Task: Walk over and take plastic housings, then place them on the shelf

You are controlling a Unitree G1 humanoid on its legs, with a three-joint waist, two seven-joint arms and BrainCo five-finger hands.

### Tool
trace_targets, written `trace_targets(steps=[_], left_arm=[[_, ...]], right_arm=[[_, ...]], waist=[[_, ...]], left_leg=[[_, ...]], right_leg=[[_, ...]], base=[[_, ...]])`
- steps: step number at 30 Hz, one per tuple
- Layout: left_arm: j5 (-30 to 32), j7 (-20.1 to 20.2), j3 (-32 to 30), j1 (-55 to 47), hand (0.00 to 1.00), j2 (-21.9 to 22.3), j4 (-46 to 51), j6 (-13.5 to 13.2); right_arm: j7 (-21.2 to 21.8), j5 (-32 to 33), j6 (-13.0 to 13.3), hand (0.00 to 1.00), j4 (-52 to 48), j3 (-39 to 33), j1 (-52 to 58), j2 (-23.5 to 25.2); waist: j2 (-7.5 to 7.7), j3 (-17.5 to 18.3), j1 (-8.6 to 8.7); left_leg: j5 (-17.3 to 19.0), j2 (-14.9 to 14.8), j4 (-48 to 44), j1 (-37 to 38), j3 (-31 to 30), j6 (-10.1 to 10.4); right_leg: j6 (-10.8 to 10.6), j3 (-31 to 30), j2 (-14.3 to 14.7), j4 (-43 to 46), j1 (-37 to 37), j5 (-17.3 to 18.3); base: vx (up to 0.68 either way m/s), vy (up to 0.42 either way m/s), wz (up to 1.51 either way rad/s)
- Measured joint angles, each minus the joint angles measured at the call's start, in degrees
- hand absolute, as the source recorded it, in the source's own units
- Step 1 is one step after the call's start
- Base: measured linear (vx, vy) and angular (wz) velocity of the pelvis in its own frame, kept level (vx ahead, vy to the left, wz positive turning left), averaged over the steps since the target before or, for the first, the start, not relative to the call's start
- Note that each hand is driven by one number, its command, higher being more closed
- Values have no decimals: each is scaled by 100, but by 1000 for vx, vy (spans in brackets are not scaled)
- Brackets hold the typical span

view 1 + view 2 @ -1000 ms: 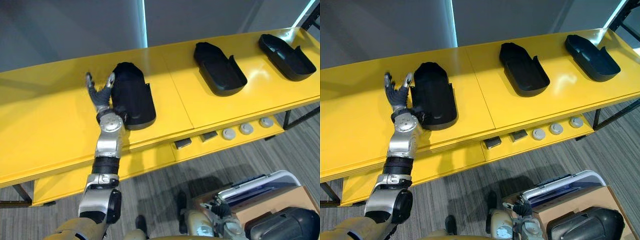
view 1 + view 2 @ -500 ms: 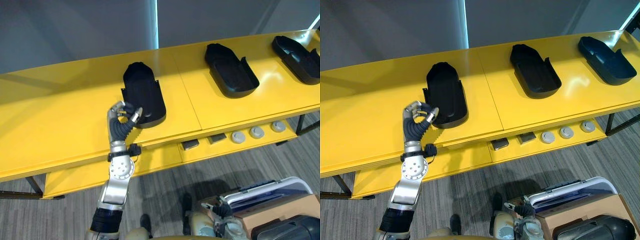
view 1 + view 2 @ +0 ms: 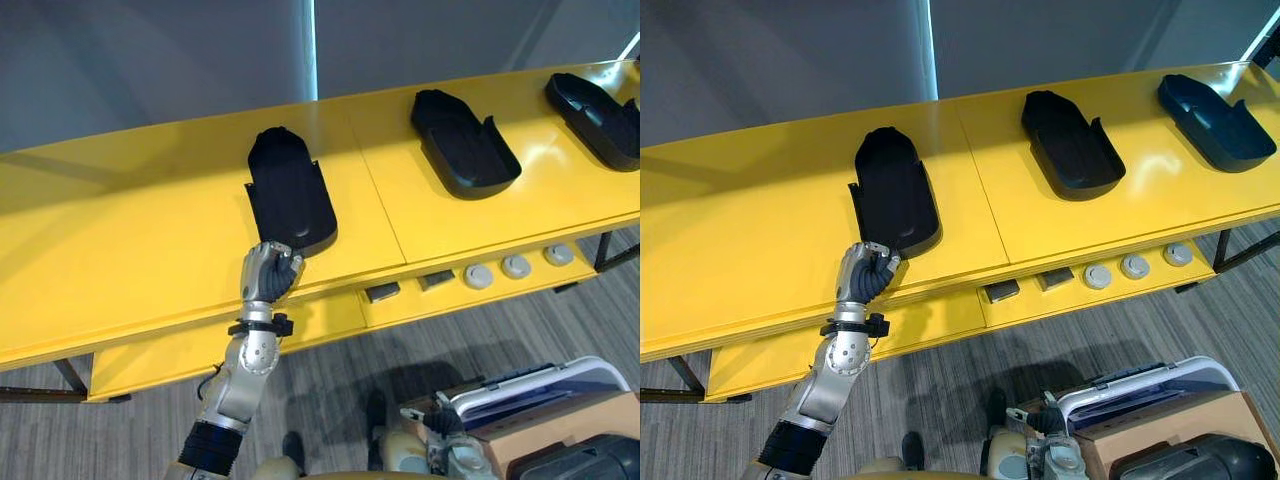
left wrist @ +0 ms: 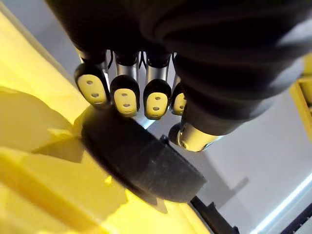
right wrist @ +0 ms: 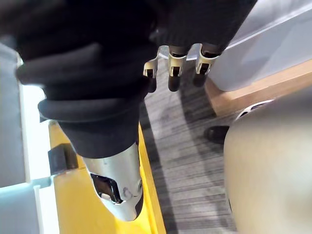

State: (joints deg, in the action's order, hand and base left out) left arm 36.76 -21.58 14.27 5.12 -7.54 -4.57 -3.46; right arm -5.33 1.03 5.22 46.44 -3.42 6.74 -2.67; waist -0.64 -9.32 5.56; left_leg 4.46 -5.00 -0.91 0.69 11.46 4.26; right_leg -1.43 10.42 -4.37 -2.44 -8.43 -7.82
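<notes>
The left hand (image 3: 268, 275) sits at the near housing (image 3: 290, 195) — its wrist view shows fingers (image 4: 124, 95) curled, empty.

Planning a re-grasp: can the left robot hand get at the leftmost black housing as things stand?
Probably yes. The left robot hand sits right at the near end of the leftmost black housing, fingers curled, with bare yellow shelf around it and nothing between them.

Left hand (image 4: 125, 80) up close: fingers (image 4: 157, 99) curled in a row, pads facing back, thumb (image 4: 194, 137) tucked beside them, gripping nothing. Just past the tips, the rounded end of a black plastic housing (image 4: 146, 163) rests on the yellow bench (image 4: 39, 195).
</notes>
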Motion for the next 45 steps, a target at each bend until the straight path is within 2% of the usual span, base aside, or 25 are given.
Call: trace_targets(steps=[10, 21, 29, 35, 37, 41, 44, 45], left_arm=[[-4, -123, -112, 244, 100, 123, -144, 250], [-37, -259, -674, 772, 100, 145, -455, 543], [-151, -259, -809, 777, 100, 116, -523, 562], [-478, -258, -818, 777, 100, 148, -344, 538], [-561, -261, -804, 773, 100, 205, 20, 477], [-1159, -378, -906, 697, 100, 243, 1073, 91], [-1775, -473, -1494, 442, 100, 291, 1864, -260], [-2115, -542, -1916, 310, 100, 285, 2098, -423]], right_arm=[[-6, -14, -23, 0, -4, -7, -8, -3], [-62, -14, -67, 0, -7, -21, -20, 4], [-60, -15, -68, 0, -7, -23, -19, 6], [-61, -14, -78, 0, 2, -88, -4, 42], [-62, -13, -79, 0, 33, -122, 0, 62], [-72, -10, -78, 0, 77, -132, -2, 97], [-70, -12, -77, 0, 163, -127, -42, 93], [-68, -14, -86, 0, 182, -125, -35, 77]], waist=[[-4, 4, 10], [10, 13, 38], [17, 15, 40], [43, 28, 19], [74, 35, -3], [126, 67, -12], [126, 75, -31], [124, 76, -78]], left_leg=[[0, -25, 21, -5, 115, 4], [-1, 1, 80, -2, 131, 4], [-7, 1, 73, -2, 129, 9], [-8, 5, 76, 3, 98, 8], [-8, 9, 76, 2, 78, 9], [-8, 16, 58, 9, -15, 8], [-8, 3, 58, 79, -75, 8], [-8, 0, 58, 122, -122, 8]], right_leg=[[6, -82, 47, -114, -4, -53], [-17, -93, 38, -187, -2, -99], [-16, -91, 34, -187, -3, -118], [-16, -86, 28, -185, 9, -117], [-17, -79, 22, -177, 15, -115], [-41, -4, 3, -153, 94, -92], [-33, 47, 0, -53, 164, -8], [-30, 68, 4, -53, 225, 6]], base=[[-13, -18, -4], [5, 3, -1], [-8, -5, 0], [0, 0, 1], [0, 0, 5], [-8, -2, 10], [-25, -11, 11], [-23, -16, 13]])
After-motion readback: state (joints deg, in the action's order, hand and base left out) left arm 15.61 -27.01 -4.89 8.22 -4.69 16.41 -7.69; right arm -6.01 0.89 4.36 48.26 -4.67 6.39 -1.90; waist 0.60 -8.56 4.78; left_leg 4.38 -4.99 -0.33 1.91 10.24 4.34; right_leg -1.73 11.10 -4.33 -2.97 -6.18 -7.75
